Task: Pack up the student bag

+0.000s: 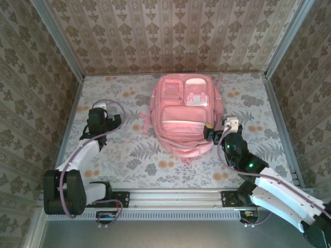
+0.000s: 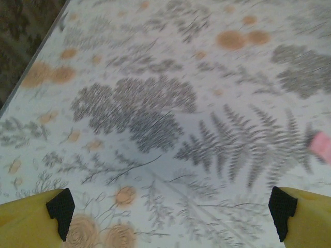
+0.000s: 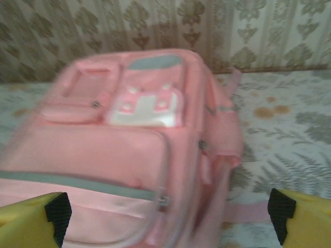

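While the bag (image 1: 182,116) lies flat at the middle rear of the desk (image 1: 129,165), front pockets up and seemingly zipped, I cannot tell what is inside. No loose item waiting to go in shows near it, so the packing is probably near its end. The left fingers (image 2: 31,222) stand wide apart over bare desk, well left of the bag, holding nothing. The right fingers (image 3: 302,217) are spread too, just beside the bag's near right corner, gripping nothing.
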### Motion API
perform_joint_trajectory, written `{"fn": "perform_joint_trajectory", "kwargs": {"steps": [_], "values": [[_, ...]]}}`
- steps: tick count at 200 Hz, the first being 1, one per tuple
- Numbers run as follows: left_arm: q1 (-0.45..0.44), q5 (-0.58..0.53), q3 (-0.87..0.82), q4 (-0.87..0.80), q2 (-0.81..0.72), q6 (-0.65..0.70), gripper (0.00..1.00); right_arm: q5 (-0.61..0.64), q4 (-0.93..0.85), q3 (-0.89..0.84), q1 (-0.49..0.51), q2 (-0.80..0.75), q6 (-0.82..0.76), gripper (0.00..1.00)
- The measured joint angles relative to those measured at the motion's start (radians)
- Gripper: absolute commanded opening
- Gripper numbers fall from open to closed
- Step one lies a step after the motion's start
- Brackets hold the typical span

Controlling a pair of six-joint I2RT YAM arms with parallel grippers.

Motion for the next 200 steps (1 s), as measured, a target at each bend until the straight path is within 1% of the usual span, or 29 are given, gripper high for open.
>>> {"fn": "perform_joint_trajectory", "kwargs": {"steps": [7, 14, 29, 42, 53, 66, 82, 92, 107, 114, 121, 127, 145, 158, 200], "values": [[0.023, 0.034, -0.016, 0.025, 0.015, 0.008, 1.0, -0.013, 0.066, -0.06, -0.047, 0.02, -0.061, 1.0], [0.035, 0.056, -0.031, 0.06, 0.026, 0.018, 1.0, -0.026, 0.101, -0.103, -0.114, 0.049, -0.102, 1.0], [0.039, 0.07, -0.068, 0.142, 0.042, 0.031, 1.0, -0.025, 0.163, -0.142, -0.27, 0.116, -0.117, 1.0], [0.039, 0.078, -0.115, 0.251, 0.053, 0.041, 1.0, -0.011, 0.262, -0.154, -0.367, 0.186, -0.115, 1.0], [0.039, 0.081, -0.18, 0.37, 0.068, 0.051, 1.0, -0.013, 0.362, -0.161, -0.426, 0.265, -0.103, 1.0], [0.039, 0.09, -0.235, 0.44, 0.087, 0.076, 1.0, -0.031, 0.483, -0.169, -0.48, 0.372, -0.091, 1.0], [0.039, 0.104, -0.249, 0.504, 0.123, 0.109, 1.0, -0.085, 0.661, -0.179, -0.535, 0.527, -0.087, 1.0], [0.044, 0.11, -0.262, 0.606, 0.155, 0.12, 1.0, -0.141, 0.787, -0.177, -0.569, 0.655, -0.086, 1.0], [0.078, 0.121, -0.299, 0.829, 0.263, 0.119, 1.0, -0.226, 0.861, -0.156, -0.602, 0.794, -0.087, 1.0], [0.101, 0.142, -0.301, 0.863, 0.313, 0.119, 1.0, -0.263, 0.851, -0.136, -0.61, 0.827, -0.09, 1.0], [0.119, 0.157, -0.29, 0.829, 0.342, 0.124, 1.0, -0.3, 0.819, -0.107, -0.615, 0.835, -0.095, 1.0], [0.116, 0.151, -0.277, 0.805, 0.353, 0.134, 1.0, -0.326, 0.803, -0.079, -0.615, 0.837, -0.101, 1.0], [0.083, 0.164, -0.233, 0.79, 0.356, 0.15, 1.0, -0.386, 0.779, 0.011, -0.608, 0.837, -0.111, 1.0], [0.071, 0.171, -0.208, 0.794, 0.353, 0.161, 1.0, -0.412, 0.779, 0.04, -0.606, 0.835, -0.117, 1.0], [0.069, 0.166, -0.199, 0.794, 0.35, 0.172, 1.0, -0.411, 0.764, 0.032, -0.602, 0.835, -0.122, 1.0]]}}
